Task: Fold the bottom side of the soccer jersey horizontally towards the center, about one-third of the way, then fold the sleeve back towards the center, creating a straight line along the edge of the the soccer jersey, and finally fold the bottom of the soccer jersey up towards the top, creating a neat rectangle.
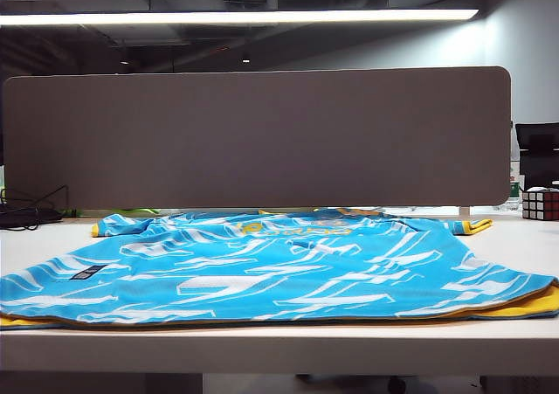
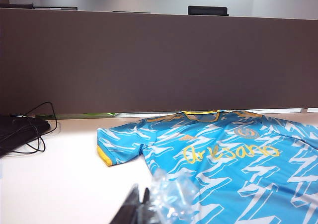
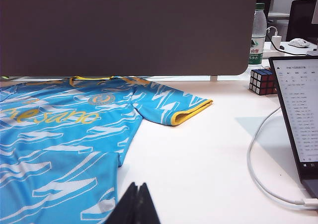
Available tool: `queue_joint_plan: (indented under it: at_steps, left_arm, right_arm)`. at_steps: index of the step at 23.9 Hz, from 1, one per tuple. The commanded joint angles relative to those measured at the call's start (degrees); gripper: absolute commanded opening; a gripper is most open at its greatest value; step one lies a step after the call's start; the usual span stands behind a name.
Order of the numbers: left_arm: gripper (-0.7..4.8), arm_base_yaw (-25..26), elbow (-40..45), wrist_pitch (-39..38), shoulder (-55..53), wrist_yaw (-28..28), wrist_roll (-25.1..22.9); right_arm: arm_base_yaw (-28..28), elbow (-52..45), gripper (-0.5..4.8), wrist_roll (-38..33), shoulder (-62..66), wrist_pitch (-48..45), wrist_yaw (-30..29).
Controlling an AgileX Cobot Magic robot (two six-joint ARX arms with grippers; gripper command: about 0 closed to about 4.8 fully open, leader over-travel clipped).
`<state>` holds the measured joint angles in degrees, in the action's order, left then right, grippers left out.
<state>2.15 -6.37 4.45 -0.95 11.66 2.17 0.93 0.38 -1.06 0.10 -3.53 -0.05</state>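
1. exterior view: soccer jersey spread flat and unfolded across the white table, hem along the near edge, collar toward the grey divider panel at the back. yellow trim peeking out at both near corners and at the far right sleeve cuff. rubik's cube at the far right, well apart from the shirt; black cables at the far left by the panel. neither gripper in this view, nothing lying on the fabric.

2. left wrist view: left gripper raised well over the near table, black fingers pressed together, holding nothing. crumpled clear plastic just beside the fingers, over the shirt's edge; whether touching the fingers, cannot tell. jersey front up, yellow lettering and crest visible, one short sleeve with yellow cuff stretched toward the bare table. black cable loops near the panel, well clear of the sleeve.

3. right wrist view: right gripper above bare table just beside the jersey's side edge, fingers closed tip to tip, empty. other sleeve with yellow cuff lying flat. laptop open on the far side, white cable curving across the table beside it. rubik's cube and water bottle by the panel's end, all apart from the shirt.
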Motion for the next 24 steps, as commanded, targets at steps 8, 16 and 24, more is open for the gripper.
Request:
queue_joint_plan:
  at_steps: [8,16,24]
  left_arm:
    - [-0.06,0.07,0.07,-1.25,-0.13,-0.15,-0.24]
    - [-0.05,0.04,-0.11,-5.77,-5.6,-3.91,31.54]
    - [-0.06,0.09,-4.37,-6.08,-28.33,2.36,31.65]
  right_arm:
    - [0.07,-0.33,-0.01,-0.02,-0.13,-0.7,-0.07]
    - [0.33,2.16,-0.05,-22.1,1.9,4.59,-7.43]
    - [0.26,12.52,-0.04,-21.35,19.15,16.5,-7.65]
